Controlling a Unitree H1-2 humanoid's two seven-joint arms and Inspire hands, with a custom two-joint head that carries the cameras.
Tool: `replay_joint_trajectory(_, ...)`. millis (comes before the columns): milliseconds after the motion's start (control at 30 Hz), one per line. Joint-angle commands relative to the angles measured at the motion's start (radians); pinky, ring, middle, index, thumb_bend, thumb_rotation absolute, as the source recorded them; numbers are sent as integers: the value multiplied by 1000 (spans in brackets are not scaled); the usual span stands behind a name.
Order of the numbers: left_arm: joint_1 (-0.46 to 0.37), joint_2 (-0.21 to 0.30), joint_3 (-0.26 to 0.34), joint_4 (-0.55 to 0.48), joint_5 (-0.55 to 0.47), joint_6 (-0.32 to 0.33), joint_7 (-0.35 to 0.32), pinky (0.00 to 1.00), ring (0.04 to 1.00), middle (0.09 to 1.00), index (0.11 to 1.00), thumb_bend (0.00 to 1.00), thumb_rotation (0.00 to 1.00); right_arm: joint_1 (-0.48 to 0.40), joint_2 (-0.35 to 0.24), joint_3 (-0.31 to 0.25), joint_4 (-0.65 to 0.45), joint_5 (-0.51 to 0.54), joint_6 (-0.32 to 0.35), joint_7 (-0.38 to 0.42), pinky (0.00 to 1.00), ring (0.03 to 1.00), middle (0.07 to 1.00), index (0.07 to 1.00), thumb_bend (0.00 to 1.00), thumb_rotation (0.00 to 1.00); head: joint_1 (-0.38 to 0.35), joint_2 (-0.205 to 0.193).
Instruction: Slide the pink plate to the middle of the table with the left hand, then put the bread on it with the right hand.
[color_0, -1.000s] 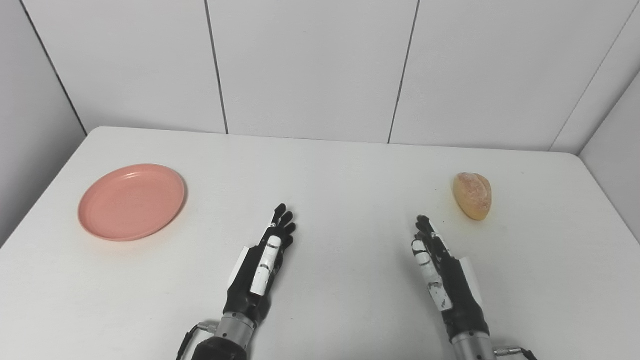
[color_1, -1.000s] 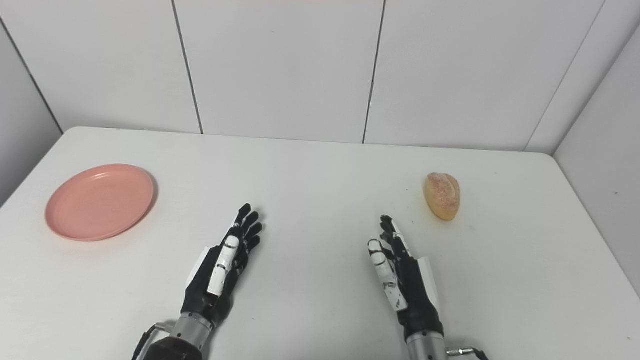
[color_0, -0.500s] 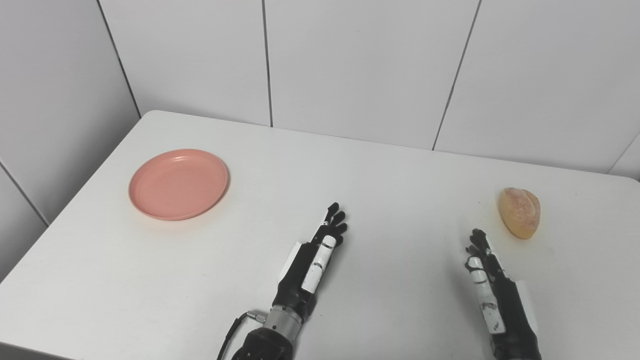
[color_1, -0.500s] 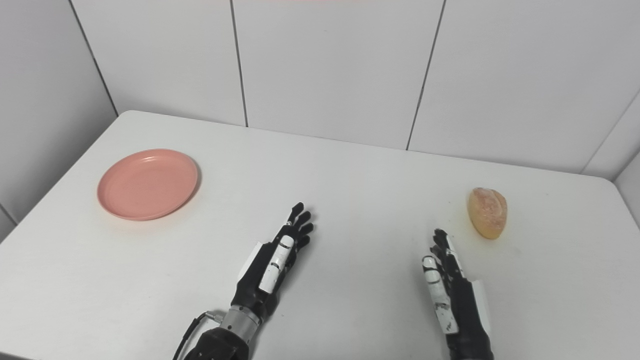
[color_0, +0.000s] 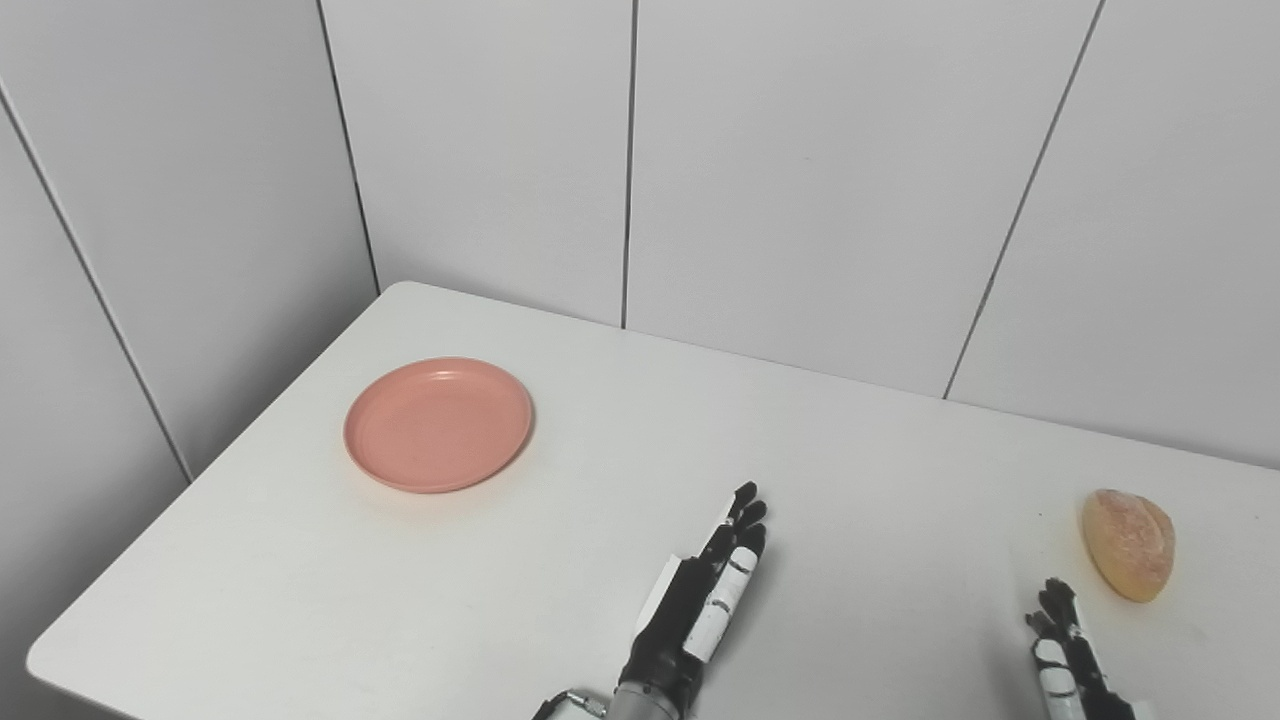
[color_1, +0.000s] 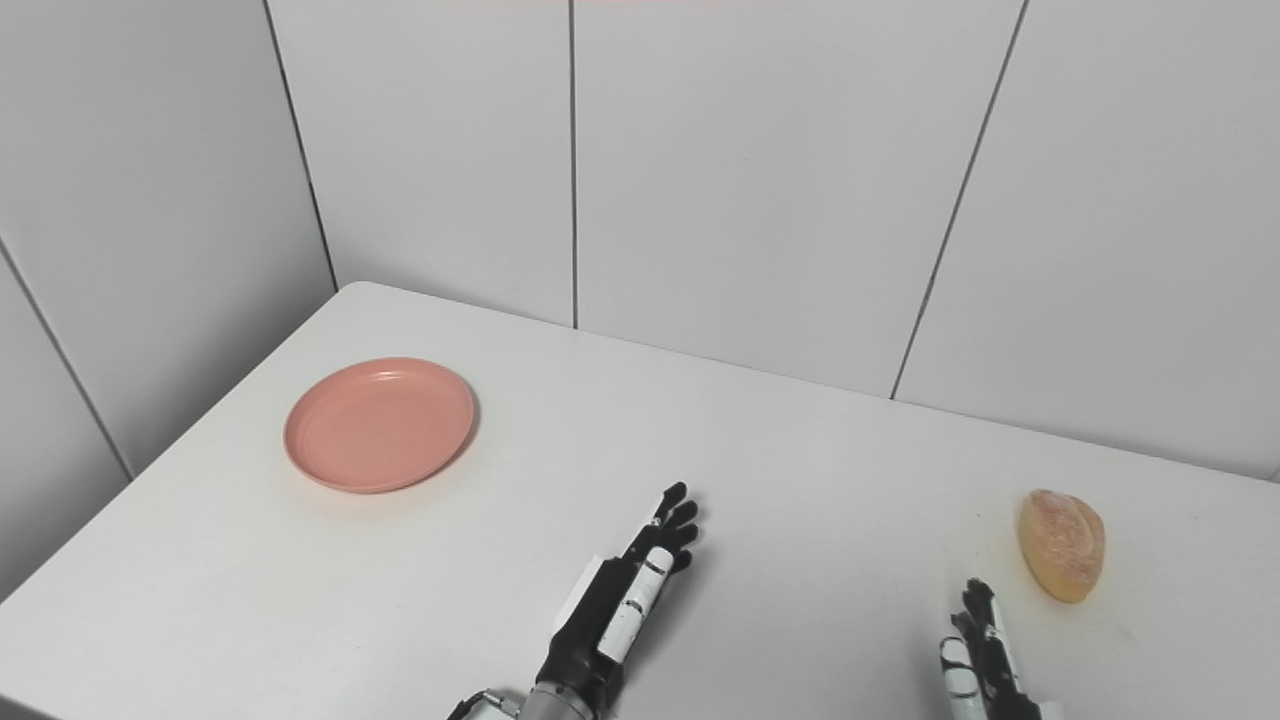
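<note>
The pink plate (color_0: 438, 424) lies bare at about ten o'clock on the white surface (color_0: 560, 600), well apart from the bread (color_0: 1128, 544), which lies on the surface at about three o'clock. The left robot hand (color_0: 705, 600) hovers flat near six o'clock with fingers stretched out and holding nothing, while the right robot hand (color_1: 978, 660), just beside the bread at five o'clock, is cut by the bottom edge, its extended fingers empty. The right eye view shows slightly more of that hand than the left eye view does.
</note>
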Motion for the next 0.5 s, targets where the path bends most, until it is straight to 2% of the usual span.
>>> replay_joint_trajectory(0, 12, -22, -20, 54, 4, -14, -4, 933, 965, 976, 965, 388, 1000, -15, -3, -10, -14, 21, -61, 10, 1000, 1000, 1000, 1000, 205, 1000, -1, 2)
replay_joint_trajectory(167, 13, -23, -23, 46, 5, -1, -2, 942, 971, 981, 970, 395, 1000, -17, -1, -11, -15, 21, -63, 11, 1000, 1000, 1000, 1000, 190, 1000, -4, 11)
replay_joint_trajectory(467, 11, -21, -20, 29, 1, 8, -1, 952, 972, 985, 973, 401, 1000, -18, 0, -6, -20, -7, -58, 8, 972, 982, 994, 990, 242, 1000, -3, 19)
